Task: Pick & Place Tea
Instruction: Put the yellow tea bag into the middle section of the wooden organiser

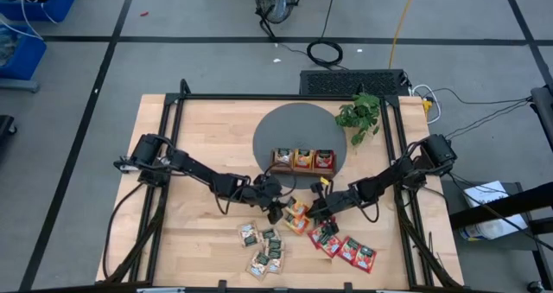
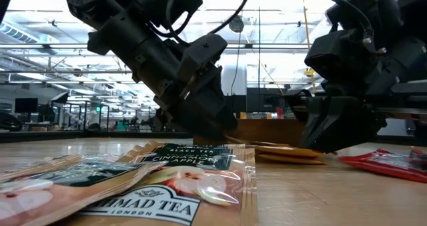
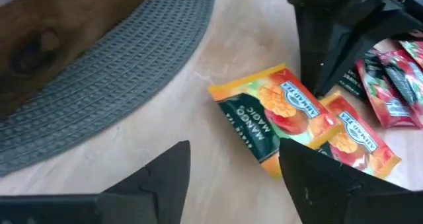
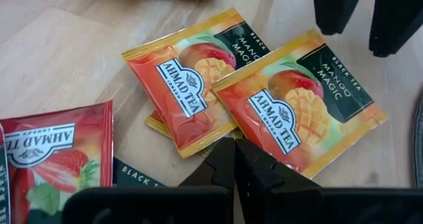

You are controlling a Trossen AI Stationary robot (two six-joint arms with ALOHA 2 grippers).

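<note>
Three orange mango tea sachets lie overlapping on the wooden table, near its middle. My left gripper is open and low over the table just left of them; one orange sachet lies ahead of its gap. My right gripper is shut, with its tips at the sachets' right edge. Red sachets lie to the near right. Pale green-white sachets lie near the front edge. My left gripper touches nothing that shows. My right gripper has its shut fingertips at the edge of the orange sachets, slanting down from the table's right. The fingers themselves hide the spot, so I cannot tell whether they touch a sachet.
The brown three-compartment tray holds sachets and stands on a round grey woven mat behind the grippers. A green plant is at the far right. The two grippers are close together. Bare wood lies to the left.
</note>
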